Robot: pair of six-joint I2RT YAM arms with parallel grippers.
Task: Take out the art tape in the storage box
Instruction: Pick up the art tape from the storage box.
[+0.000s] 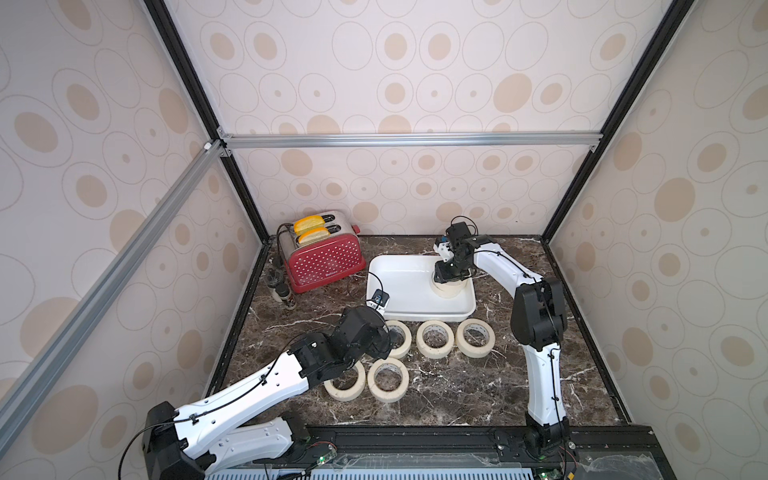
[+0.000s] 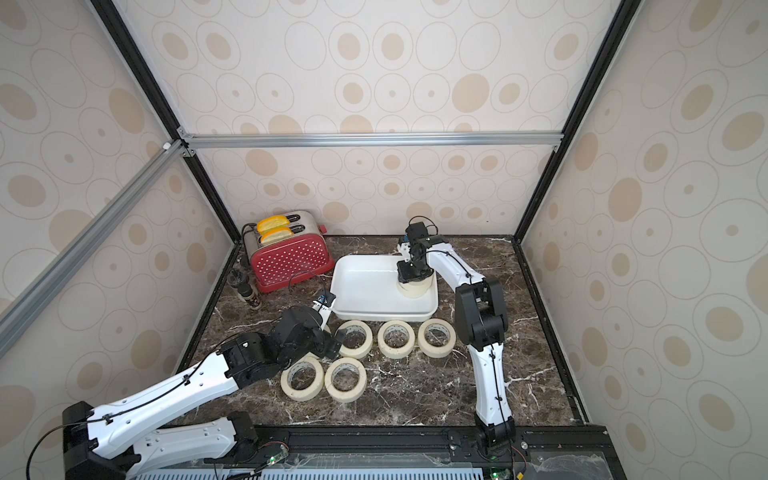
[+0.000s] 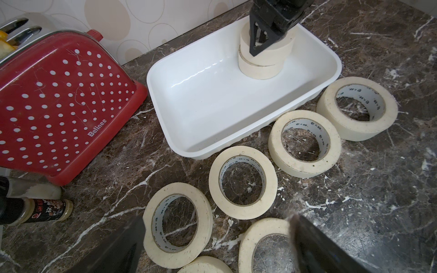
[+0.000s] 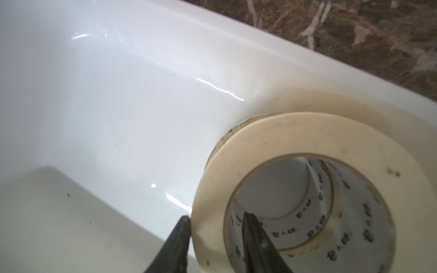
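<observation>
The white storage box (image 1: pixel 415 319) (image 2: pixel 374 316) (image 3: pixel 203 151) holds two cream art tape rolls stacked at its right end (image 1: pixel 448 290) (image 2: pixel 413 291). The lower roll (image 3: pixel 260 69) lies flat and the upper roll (image 3: pixel 277 50) (image 4: pixel 307 134) sits on it. My right gripper (image 1: pixel 448 274) (image 4: pixel 215 217) is closing on the upper roll's wall, one finger inside the core and one outside. Several more rolls (image 1: pixel 434 338) (image 3: pixel 243 182) lie on the marble in front of the box. My left gripper (image 3: pixel 217 218) (image 1: pixel 384 338) hangs open over them, holding nothing.
A red white-dotted toaster (image 1: pixel 322 257) (image 3: pixel 59 104) with bread in its slots stands left of the box. Small spice bottles (image 1: pixel 282 291) (image 3: pixel 40 210) lie by the left wall. Enclosure walls close in the back and sides.
</observation>
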